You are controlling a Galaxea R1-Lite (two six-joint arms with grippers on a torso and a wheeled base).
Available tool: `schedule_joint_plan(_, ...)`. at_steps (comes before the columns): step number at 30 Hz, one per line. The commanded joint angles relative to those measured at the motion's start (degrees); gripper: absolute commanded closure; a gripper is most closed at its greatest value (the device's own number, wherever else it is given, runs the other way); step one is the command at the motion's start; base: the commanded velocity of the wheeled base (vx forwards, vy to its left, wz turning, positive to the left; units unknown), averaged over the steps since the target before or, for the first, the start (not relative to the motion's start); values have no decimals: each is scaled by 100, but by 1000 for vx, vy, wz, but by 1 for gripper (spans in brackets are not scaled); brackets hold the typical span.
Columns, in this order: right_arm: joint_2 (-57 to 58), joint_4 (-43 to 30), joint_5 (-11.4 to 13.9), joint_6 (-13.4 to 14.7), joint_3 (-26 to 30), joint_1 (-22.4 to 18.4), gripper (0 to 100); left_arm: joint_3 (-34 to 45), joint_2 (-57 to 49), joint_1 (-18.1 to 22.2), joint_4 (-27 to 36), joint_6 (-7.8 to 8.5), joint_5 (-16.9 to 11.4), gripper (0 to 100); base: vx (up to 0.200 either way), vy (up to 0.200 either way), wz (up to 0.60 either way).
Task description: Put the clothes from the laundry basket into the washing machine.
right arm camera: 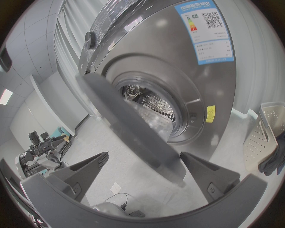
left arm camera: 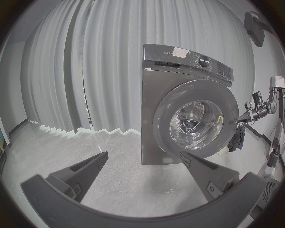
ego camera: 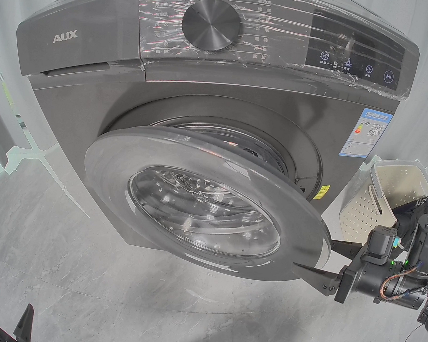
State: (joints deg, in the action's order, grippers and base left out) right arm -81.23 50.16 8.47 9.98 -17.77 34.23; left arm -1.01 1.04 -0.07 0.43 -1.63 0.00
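My right tool (ego camera: 313, 254) sits at the free edge of the washing machine (ego camera: 83, 97) door (ego camera: 143, 147), fingers spread wide with the door's rim between them. From my right wrist the rim runs straight through the gap, and I cannot tell whether either finger touches it. The door is swung out from the front of the washing machine, hinged on my left side of the opening, and the steel drum (right arm camera: 148, 102) shows behind it.

My left tool (ego camera: 9, 305) hangs in front of the washing machine, well apart from it and off toward the hinge side, well above the grey floor (ego camera: 118, 293). Its fingers are spread too, with nothing between them.

The laundry basket (ego camera: 396, 196) — cream, with perforated walls — stands on the floor just beside the washing machine, on the latch side, close behind my right arm. The clothes (right arm camera: 273, 160) are a dark bundle draped over the basket's rim, hanging down its outer wall, so they are outside the washing machine. A pale pleated curtain (left arm camera: 104, 74) hangs behind the washing machine.
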Motion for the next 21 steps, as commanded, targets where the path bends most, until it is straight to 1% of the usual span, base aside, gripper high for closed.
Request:
schedule_joint_plan(1,151,116,14,-5,292,172,0,84,-95,7,1,5,0,0,0,0,0)
schedule_joint_plan(5,318,178,40,56,257,119,0,84,-95,7,1,14,0,0,0,0,0)
schedule_joint_plan(6,327,178,49,127,178,93,0,84,-95,-1,1,23,0,0,0,0,0)
schedule_joint_plan(8,274,178,40,144,90,84,0,84,-95,7,1,23,0,0,0,0,0)
schedule_joint_plan(10,204,160,-12,135,28,57,0,84,-95,-1,1,23,0,0,0,0,0)
schedule_joint_plan(12,-95,178,-21,47,-112,-83,0,84,-95,-1,1,23,0,0,0,0,0)
schedule_joint_plan(15,-385,187,-12,-14,-323,-250,0,84,-95,-1,1,-4,0,0,-200,0,0)
schedule_joint_plan(18,-456,187,-12,-14,-350,-206,0,84,-95,-1,1,5,0,0,-200,0,0)
schedule_joint_plan(21,-420,187,32,4,-156,-66,0,84,-95,7,1,-4,0,0,0,0,0)
